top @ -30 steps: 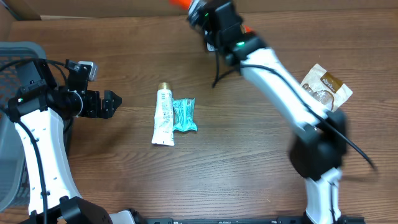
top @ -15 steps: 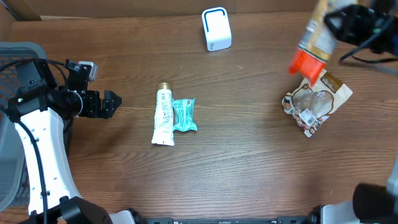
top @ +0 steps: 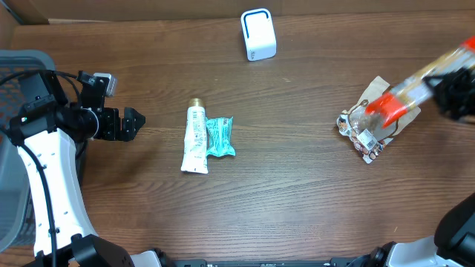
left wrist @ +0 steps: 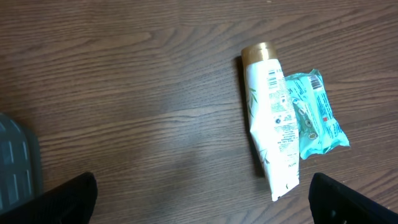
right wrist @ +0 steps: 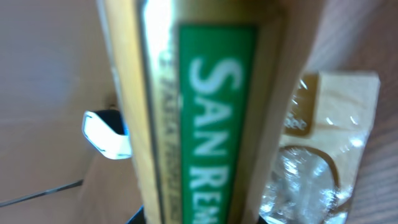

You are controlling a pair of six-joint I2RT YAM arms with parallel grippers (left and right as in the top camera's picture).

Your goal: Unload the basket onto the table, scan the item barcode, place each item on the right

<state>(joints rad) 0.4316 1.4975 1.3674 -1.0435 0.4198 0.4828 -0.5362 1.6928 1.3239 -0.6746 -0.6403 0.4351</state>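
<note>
My right gripper point(top: 451, 93) is at the table's far right edge, shut on a long golden pasta pack point(top: 404, 95) with a red-orange end, blurred and hanging over a clear-windowed snack bag point(top: 373, 124). The right wrist view is filled by the pasta pack point(right wrist: 205, 112) and its green label; the jaws are hidden behind it. The white scanner point(top: 258, 34) with a blue rim stands at the back centre and shows as scanner point(right wrist: 106, 134) beyond the pack. My left gripper point(top: 133, 122) stands open over bare wood at the left, empty.
A white tube point(top: 194, 138) with a gold cap lies beside a teal packet point(top: 220, 136) left of centre; they show as tube point(left wrist: 270, 118) and packet point(left wrist: 314, 112). A grey basket point(top: 18, 67) stands at the left edge. A cardboard wall point(top: 148, 9) runs along the back.
My right arm has swung with the pasta pack from beside the scanner at the back to the far right, over the snack bag. The left arm has not moved.
</note>
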